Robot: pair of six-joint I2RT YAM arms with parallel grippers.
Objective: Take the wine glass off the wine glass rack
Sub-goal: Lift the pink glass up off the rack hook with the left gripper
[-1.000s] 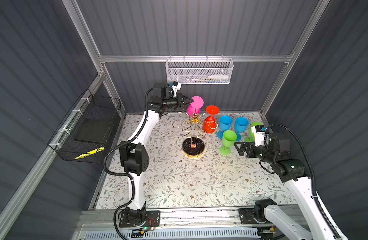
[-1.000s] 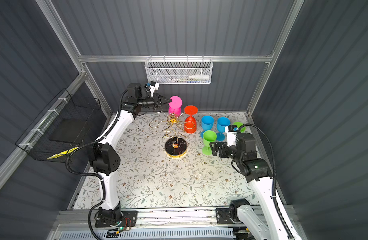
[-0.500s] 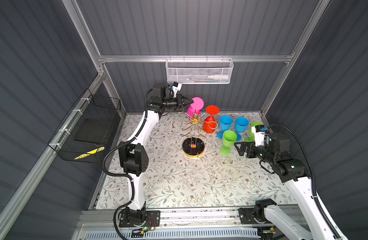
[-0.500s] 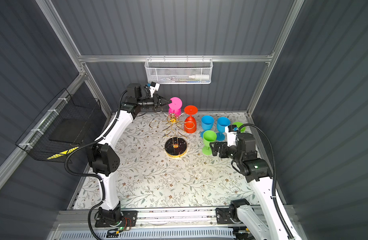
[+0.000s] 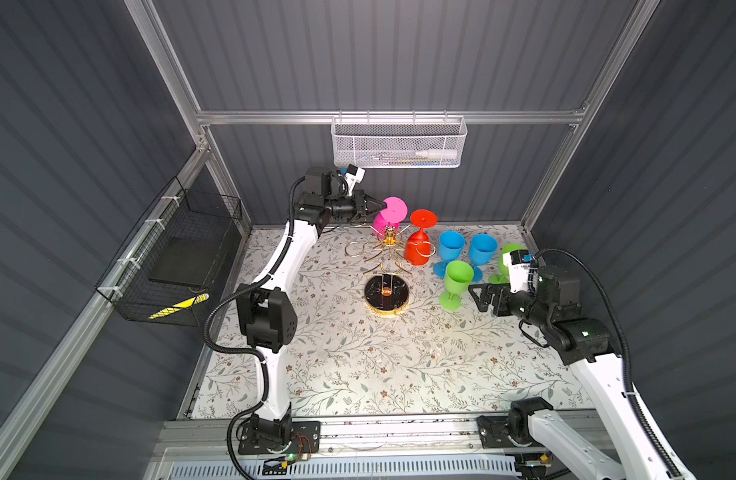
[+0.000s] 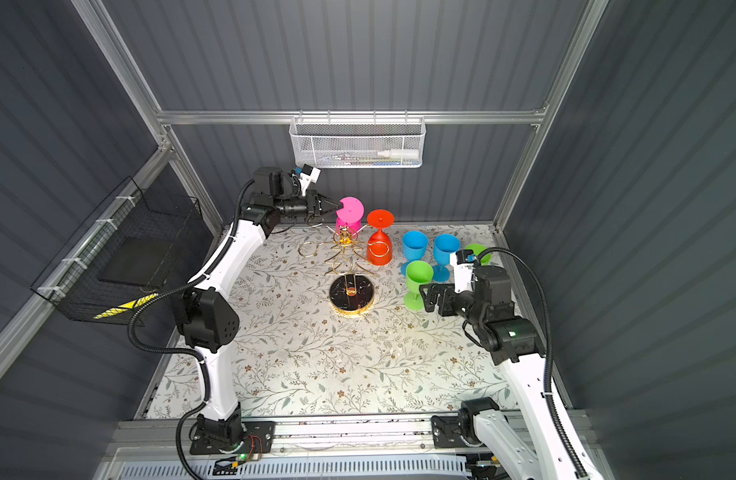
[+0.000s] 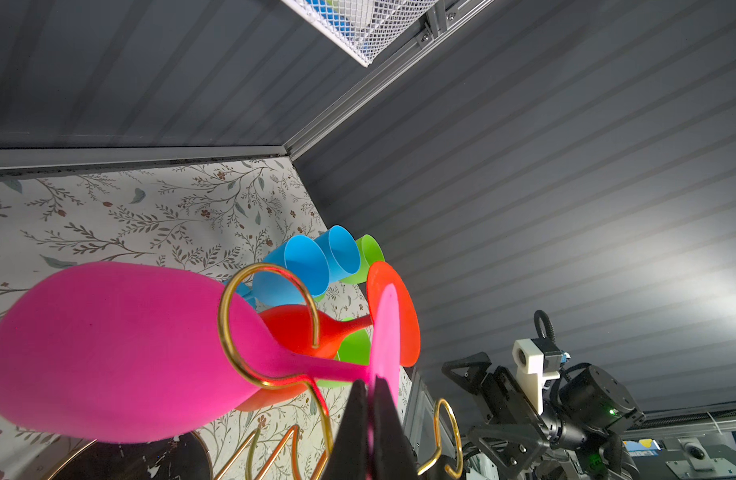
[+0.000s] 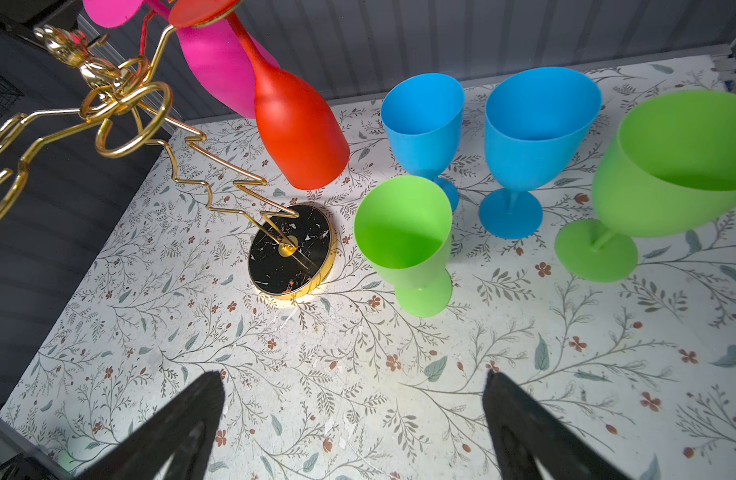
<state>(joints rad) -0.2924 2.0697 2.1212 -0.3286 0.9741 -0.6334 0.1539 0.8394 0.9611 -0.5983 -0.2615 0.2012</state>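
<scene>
Left gripper [image 7: 369, 397] first: its two black fingers [image 7: 349, 432] are pinched shut on the thin edge of the round foot of the matte pink plastic wine glass [image 7: 108, 353]. That's just the rim of the disc, not the stem.

The glass is not off yet. It hangs bowl-down with its stem threaded through one ring arm of the gold wire wine glass rack [image 5: 389, 257], which stands on its round black base near the back middle of the floral-print table [image 5: 358, 374].

A glossy red plastic wine glass [image 5: 418, 249] hangs on the next arm over, and in the left wrist view the two feet look just beside each other.

Further right, two blue plastic goblets [image 8: 424, 120] and two green plastic goblets [image 8: 403, 237] stand upright on the table. The right gripper [image 8: 353, 374] hovers close to the nearer green one with its jaws spread wide, holding nothing.

What worries me:
- An edge pinch on a smooth disc could slip or let the glass swivel as soon as its weight comes off the ring.
- If the pull doesn't line up with the ring's gap, the stem probably snags and drags the whole rack — it could tip, or knock the red one loose.
</scene>
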